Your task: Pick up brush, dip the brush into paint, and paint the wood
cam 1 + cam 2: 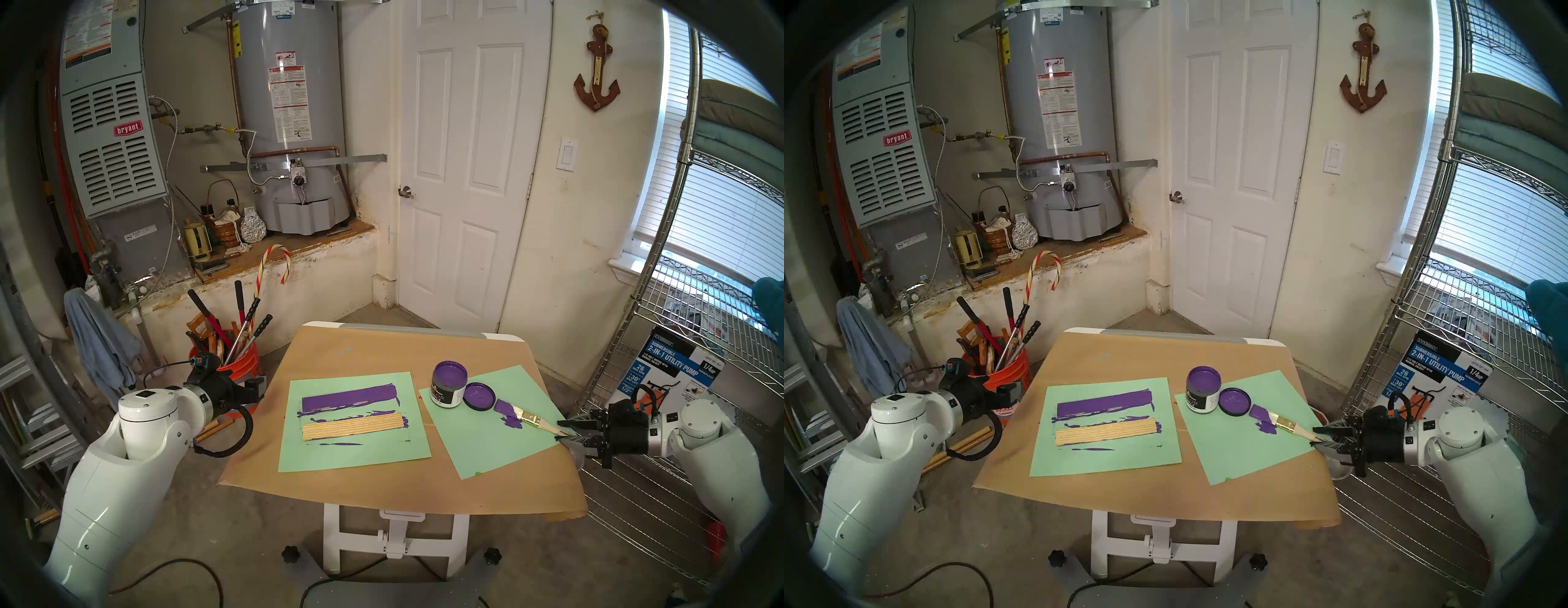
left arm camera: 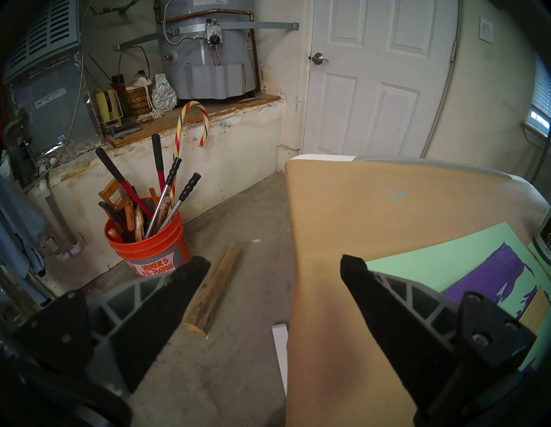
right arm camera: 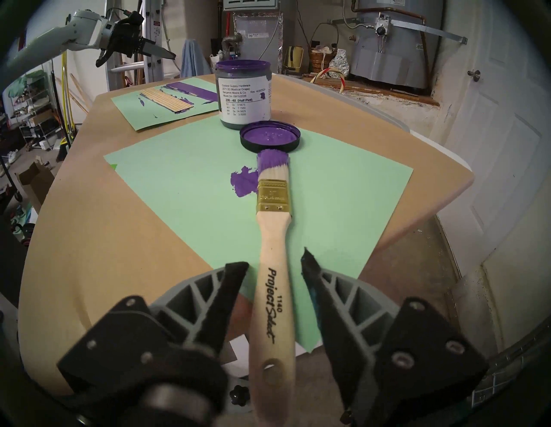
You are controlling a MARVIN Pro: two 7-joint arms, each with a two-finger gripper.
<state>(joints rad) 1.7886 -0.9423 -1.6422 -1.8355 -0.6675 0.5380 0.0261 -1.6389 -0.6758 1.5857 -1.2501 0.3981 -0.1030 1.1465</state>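
Right wrist cam: right gripper [image 3: 275, 262] jaws apart, straddling brush [image 3: 272, 253] handle w/o contact; left gripper [image 2: 275, 265] spread, off table.

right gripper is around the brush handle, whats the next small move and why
Probably open the right gripper further and back away from the brush. Its fingers sit either side of the handle with gaps showing, and the brush lies flat on the green paper, bristles just short of the lid.

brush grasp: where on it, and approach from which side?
Grip the brush mid-handle, near the lettering. Come from the handle end, where the open right gripper already straddles it. The bristles are wet purple and nearly touch the lid, so that end is out.
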